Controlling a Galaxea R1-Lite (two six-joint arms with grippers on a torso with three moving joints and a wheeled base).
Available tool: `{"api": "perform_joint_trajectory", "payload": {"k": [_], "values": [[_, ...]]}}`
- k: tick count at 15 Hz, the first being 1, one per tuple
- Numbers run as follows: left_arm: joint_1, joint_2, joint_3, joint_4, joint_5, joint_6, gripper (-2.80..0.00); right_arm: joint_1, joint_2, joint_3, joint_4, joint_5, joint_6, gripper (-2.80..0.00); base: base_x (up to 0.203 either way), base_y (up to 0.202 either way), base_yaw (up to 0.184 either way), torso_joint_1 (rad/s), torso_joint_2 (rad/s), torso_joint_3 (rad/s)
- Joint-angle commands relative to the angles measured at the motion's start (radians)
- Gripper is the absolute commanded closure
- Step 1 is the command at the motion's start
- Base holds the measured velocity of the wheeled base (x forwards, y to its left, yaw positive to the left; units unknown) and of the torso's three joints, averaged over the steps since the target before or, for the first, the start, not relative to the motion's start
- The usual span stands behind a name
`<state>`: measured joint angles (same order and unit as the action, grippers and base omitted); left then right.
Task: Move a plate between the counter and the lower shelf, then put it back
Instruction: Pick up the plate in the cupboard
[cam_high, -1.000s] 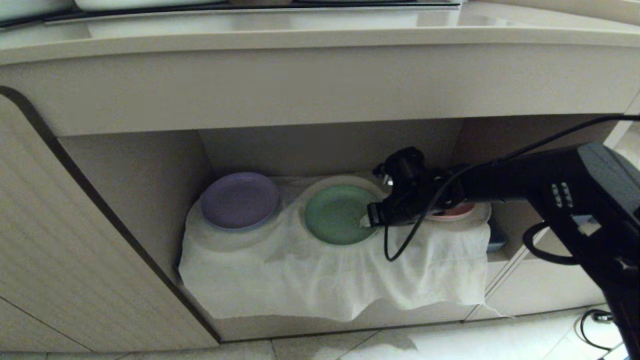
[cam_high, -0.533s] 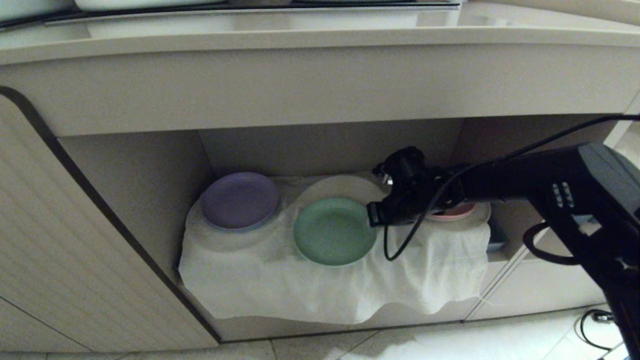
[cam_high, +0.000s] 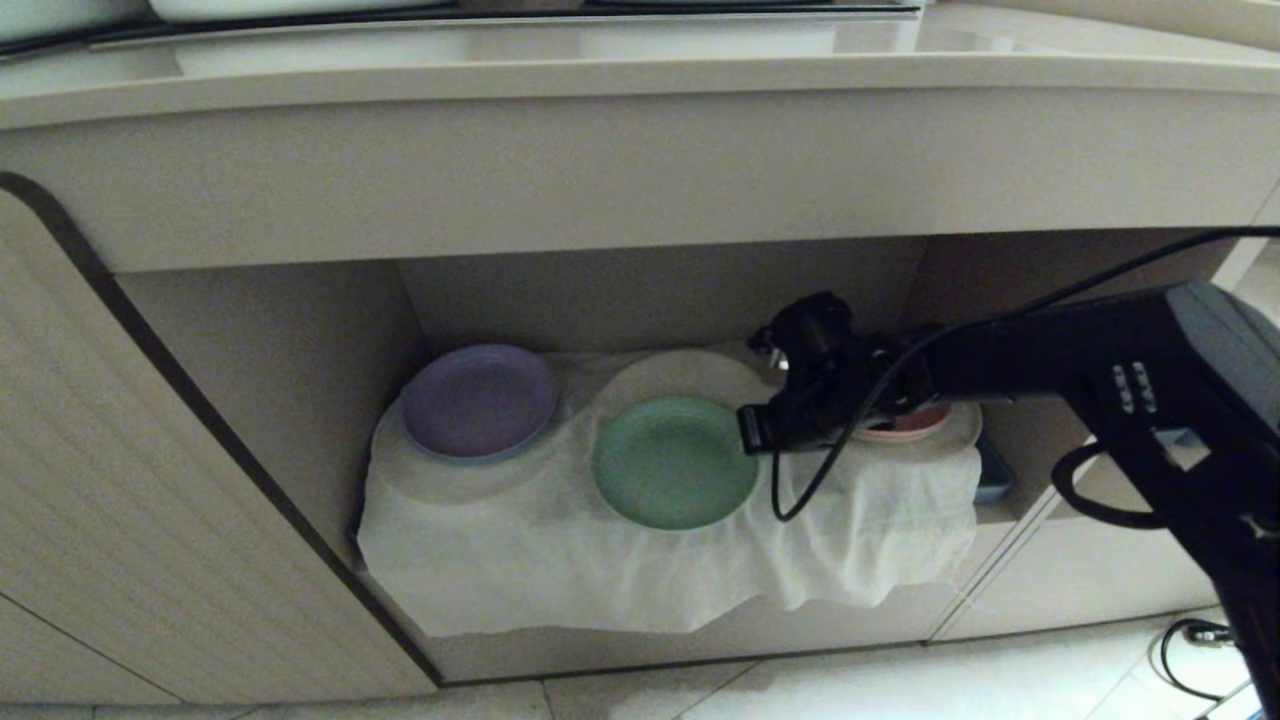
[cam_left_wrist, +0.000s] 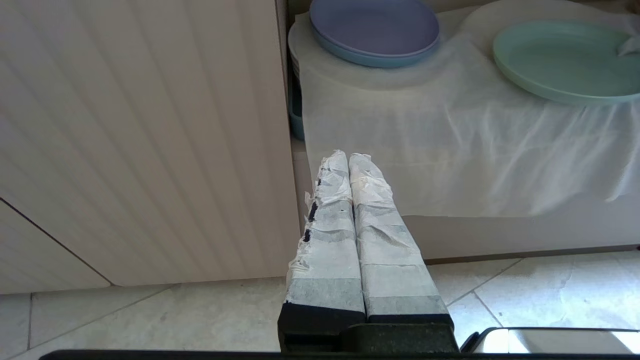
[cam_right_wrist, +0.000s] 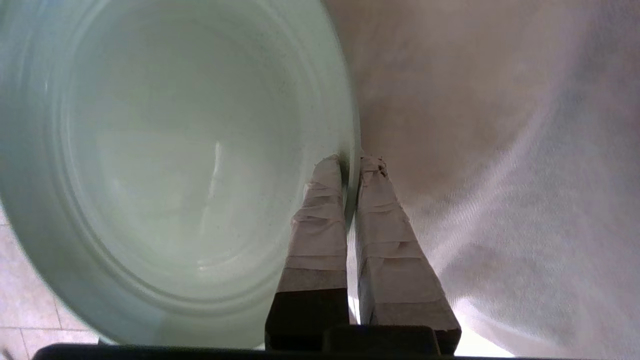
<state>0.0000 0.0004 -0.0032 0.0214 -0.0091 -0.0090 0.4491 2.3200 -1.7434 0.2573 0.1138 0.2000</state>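
The mint-green plate sits level over the white cloth at the front of the lower shelf. My right gripper reaches in from the right and is shut on the plate's right rim. In the right wrist view the rim of the plate is pinched between the taped fingers of the right gripper. My left gripper hangs shut and empty near the floor, left of the shelf, with the plate well beyond it. The counter runs across above.
A purple plate lies at the shelf's left and a pink plate sits behind my right wrist. The white cloth drapes over the shelf's front. A ribbed cabinet door stands at the left, with tiled floor below.
My right gripper closed on the plate's rim, and the plate slid from deeper in the shelf toward its front. The cloth's hem shifted. Over the last half second little moved.
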Motion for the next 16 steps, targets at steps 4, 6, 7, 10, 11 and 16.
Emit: {"api": "perform_joint_trajectory", "payload": {"k": [4, 6, 7, 10, 11, 16], "values": [[0.000, 0.000, 0.000, 0.000, 0.000, 0.000, 0.00, 0.000, -0.025, 0.004, 0.023, 0.001, 0.001, 0.00, 0.000, 0.000, 0.000, 0.000, 0.00, 0.000], [0.000, 0.000, 0.000, 0.000, 0.000, 0.000, 0.00, -0.001, -0.033, 0.004, 0.044, 0.001, 0.001, 0.00, 0.000, 0.000, 0.000, 0.000, 0.00, 0.000], [0.000, 0.000, 0.000, 0.000, 0.000, 0.000, 0.00, -0.003, -0.039, 0.004, 0.061, 0.001, -0.001, 0.00, 0.000, 0.000, 0.000, 0.000, 0.00, 0.000], [0.000, 0.000, 0.000, 0.000, 0.000, 0.000, 0.00, -0.008, -0.050, 0.005, 0.081, 0.001, -0.001, 0.00, 0.000, 0.000, 0.000, 0.000, 0.00, 0.000], [0.000, 0.000, 0.000, 0.000, 0.000, 0.000, 0.00, -0.011, -0.054, 0.009, 0.082, 0.001, -0.001, 0.00, 0.000, 0.000, 0.000, 0.000, 0.00, 0.000], [0.000, 0.000, 0.000, 0.000, 0.000, 0.000, 0.00, -0.013, -0.062, 0.013, 0.126, 0.001, -0.001, 0.00, 0.000, 0.000, 0.000, 0.000, 0.00, 0.000]]}}
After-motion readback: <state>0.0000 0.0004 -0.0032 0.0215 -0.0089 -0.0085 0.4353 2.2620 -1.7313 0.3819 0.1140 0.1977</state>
